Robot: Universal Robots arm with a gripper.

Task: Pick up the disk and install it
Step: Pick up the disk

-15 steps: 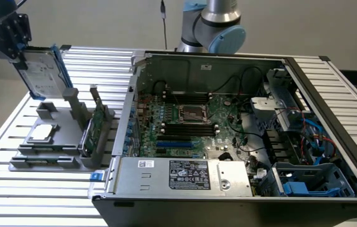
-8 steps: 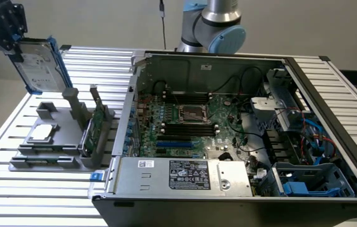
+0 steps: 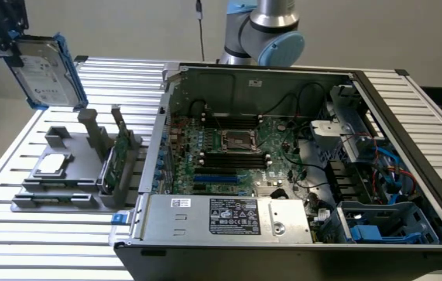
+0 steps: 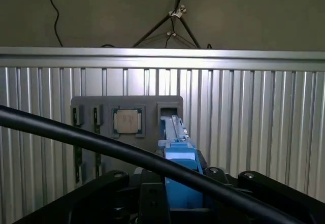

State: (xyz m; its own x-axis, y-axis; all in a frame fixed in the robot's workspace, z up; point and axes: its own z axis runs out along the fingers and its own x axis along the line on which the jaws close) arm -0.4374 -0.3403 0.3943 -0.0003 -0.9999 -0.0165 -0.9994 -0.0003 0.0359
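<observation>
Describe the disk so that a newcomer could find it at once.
Look to the exterior view's left of the open computer case, above the grey holder. The hand holds the disk there: silver-grey, with blue side rails, unlike the square chip and green card below.

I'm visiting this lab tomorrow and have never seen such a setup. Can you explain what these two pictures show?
The machine is a robot arm with fingers at its end. One picture comes from a camera off the arm; the other from a camera on its wrist. The fingers grip the disk, a silver hard drive with blue rails, held up above a slatted metal table. On the table stand an open computer case and a grey holder carrying a small silver chip and a green circuit card.
</observation>
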